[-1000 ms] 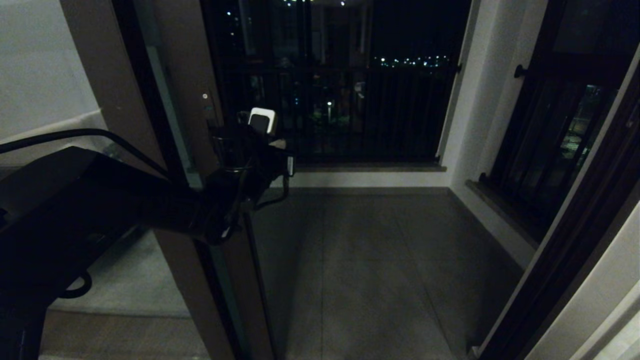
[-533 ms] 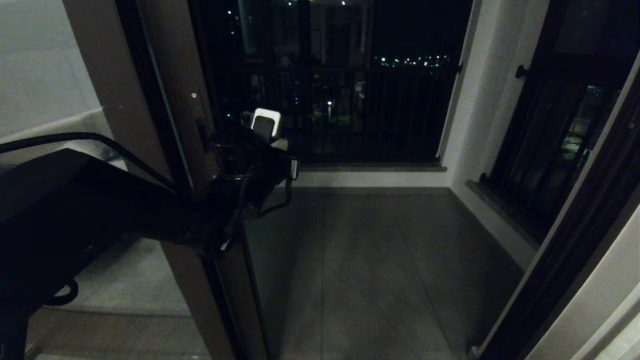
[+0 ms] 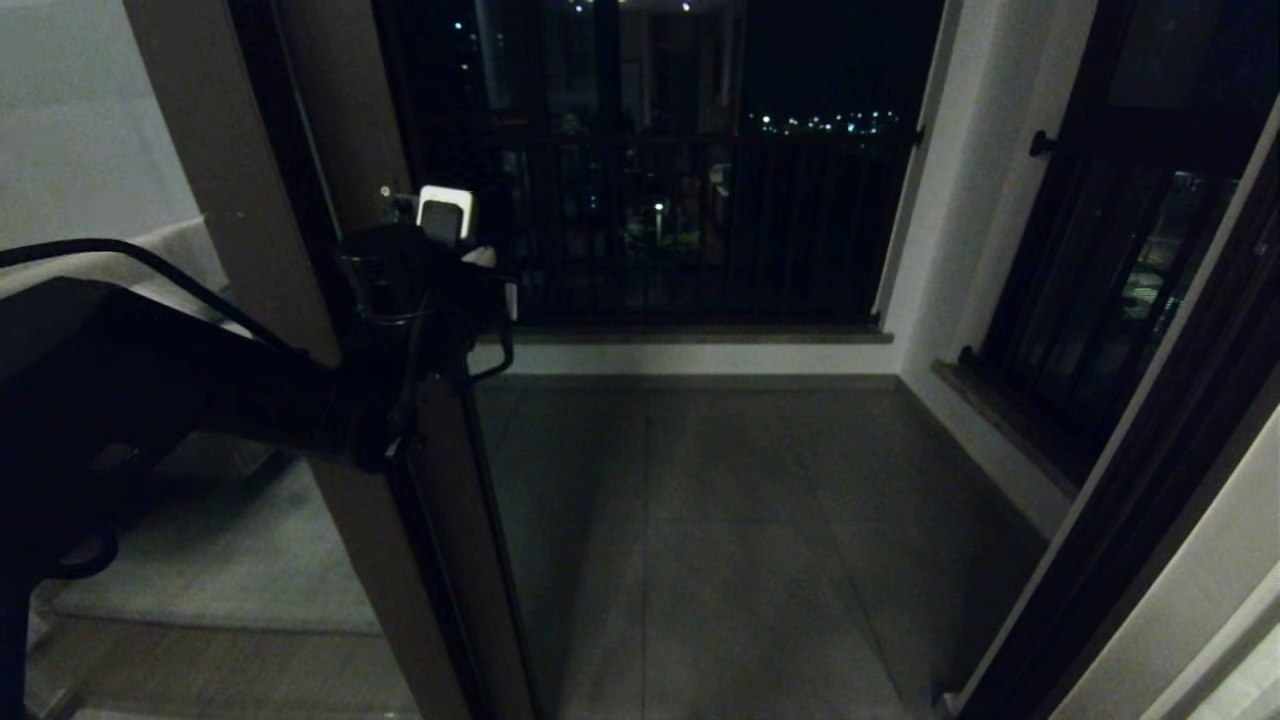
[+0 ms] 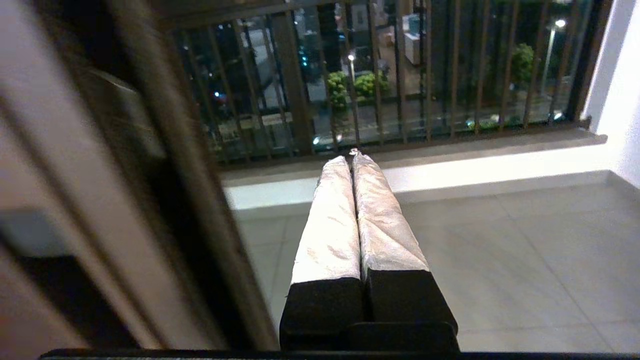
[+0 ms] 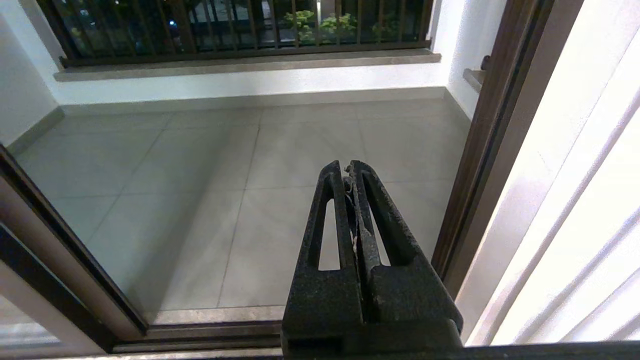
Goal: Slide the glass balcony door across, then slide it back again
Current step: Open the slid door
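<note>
The glass balcony door stands at the left of the doorway, its dark brown stile running down to the floor, with a small silver screw showing beside my wrist. My left gripper is at mid height against the stile's open-side edge. In the left wrist view its fingers are shut with nothing between them, and the blurred stile passes close beside them; I cannot tell if they touch. My right gripper hangs shut and empty low over the threshold, outside the head view.
The fixed panel's plain brown stile stands left of the door. The tiled balcony floor lies ahead, closed off by a black railing. A barred dark window and the door jamb are on the right. The floor track runs below.
The door stile has moved slightly left, my left arm clearly further left, and the gripper has risen slightly. The open doorway is wider. The right gripper's earlier position is not shown.
</note>
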Robot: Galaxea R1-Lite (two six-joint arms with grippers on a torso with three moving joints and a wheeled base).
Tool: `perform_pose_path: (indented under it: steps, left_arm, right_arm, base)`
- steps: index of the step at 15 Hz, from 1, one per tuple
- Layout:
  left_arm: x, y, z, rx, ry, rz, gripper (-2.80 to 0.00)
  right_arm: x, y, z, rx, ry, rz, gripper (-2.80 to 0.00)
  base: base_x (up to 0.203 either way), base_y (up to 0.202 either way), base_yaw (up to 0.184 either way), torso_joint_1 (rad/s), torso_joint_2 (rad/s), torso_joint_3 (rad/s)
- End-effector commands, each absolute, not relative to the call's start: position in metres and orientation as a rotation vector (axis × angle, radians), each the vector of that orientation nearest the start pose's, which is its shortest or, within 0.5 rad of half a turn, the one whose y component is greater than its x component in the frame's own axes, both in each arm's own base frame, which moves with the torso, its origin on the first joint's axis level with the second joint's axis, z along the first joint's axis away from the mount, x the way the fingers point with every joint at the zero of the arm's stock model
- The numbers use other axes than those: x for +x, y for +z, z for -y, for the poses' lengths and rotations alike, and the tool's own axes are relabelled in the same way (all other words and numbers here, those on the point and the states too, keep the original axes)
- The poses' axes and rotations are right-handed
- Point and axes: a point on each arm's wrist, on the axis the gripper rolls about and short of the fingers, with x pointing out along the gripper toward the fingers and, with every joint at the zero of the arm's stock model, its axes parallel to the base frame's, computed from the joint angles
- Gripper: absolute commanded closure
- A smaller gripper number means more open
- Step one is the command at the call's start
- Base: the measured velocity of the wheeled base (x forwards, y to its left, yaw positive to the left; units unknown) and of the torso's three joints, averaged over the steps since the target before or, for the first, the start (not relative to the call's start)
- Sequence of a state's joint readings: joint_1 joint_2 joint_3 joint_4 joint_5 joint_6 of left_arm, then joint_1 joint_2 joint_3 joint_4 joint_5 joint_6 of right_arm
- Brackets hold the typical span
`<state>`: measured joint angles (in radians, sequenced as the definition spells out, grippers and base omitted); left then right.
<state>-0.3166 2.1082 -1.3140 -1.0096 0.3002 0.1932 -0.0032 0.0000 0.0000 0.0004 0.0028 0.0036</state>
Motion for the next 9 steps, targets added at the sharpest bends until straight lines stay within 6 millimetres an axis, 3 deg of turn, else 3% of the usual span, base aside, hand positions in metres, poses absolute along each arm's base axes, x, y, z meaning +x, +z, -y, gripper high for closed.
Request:
perform_pose_path:
  steps: [1,5,7,9]
  left_arm:
    - [0.402,0.218,0.115,0.121,0.031,0.22,0.0]
    - [0.353,0.222,0.095,0.106,0.02,0.155,0.0]
    - [0.352,0.223,0.083,0.097,0.041,0.152,0.0]
    - [0.354,0.224,0.082,0.093,0.043,0.158,0.0]
  right_arm:
    - [-0.023,0.076,0.0,0.003,0.0,-0.002,0.0]
    - [-0.023,0.076,0.0,0.003,0.0,-0.002,0.0]
    - [-0.023,0.076,0.0,0.003,0.0,-0.002,0.0]
    - [-0.023,0.076,0.0,0.003,0.0,-0.002,0.0]
  base:
    - [0.0,0.0,0.0,0.0,0.0,0.0]
    - [0.0,0.0,0.0,0.0,0.0,0.0]
    - [0.0,0.0,0.0,0.0,0.0,0.0]
    - [0.0,0.0,0.0,0.0,0.0,0.0]
